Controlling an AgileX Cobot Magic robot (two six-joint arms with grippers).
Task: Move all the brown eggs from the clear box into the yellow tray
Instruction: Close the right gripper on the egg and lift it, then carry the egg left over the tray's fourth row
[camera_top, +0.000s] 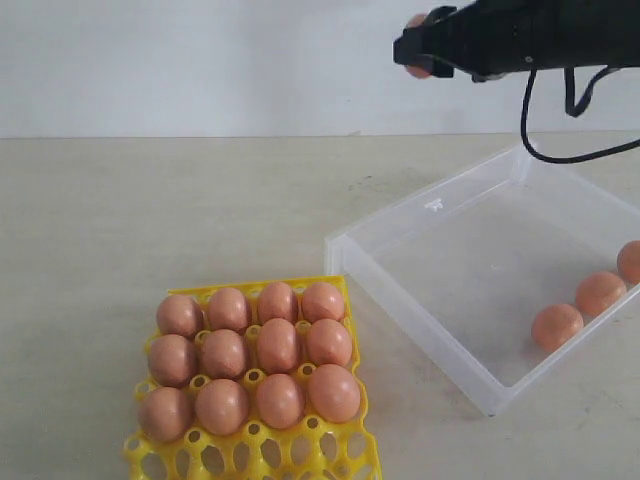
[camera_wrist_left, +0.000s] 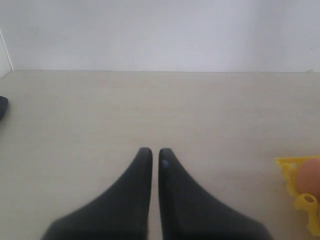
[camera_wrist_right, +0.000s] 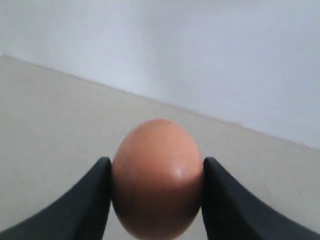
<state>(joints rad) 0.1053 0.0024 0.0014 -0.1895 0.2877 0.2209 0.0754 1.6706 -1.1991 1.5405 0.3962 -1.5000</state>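
The yellow tray (camera_top: 345, 455) lies at the front left with several brown eggs (camera_top: 278, 345) filling its back three rows; its front row of cups is bare. The clear box (camera_top: 430, 225) stands to the right with three brown eggs (camera_top: 556, 326) along its right side. High above the box's far corner, my right gripper (camera_top: 418, 52) is shut on a brown egg (camera_wrist_right: 157, 177), pinched between both black fingers. My left gripper (camera_wrist_left: 155, 152) is shut and empty over bare table, with a corner of the yellow tray (camera_wrist_left: 301, 202) off to one side; it is out of the exterior view.
A black cable (camera_top: 560, 150) hangs from the right arm over the box's far wall. A beige tabletop (camera_top: 150, 220) stretches left of the box and behind the tray. A white wall closes the back.
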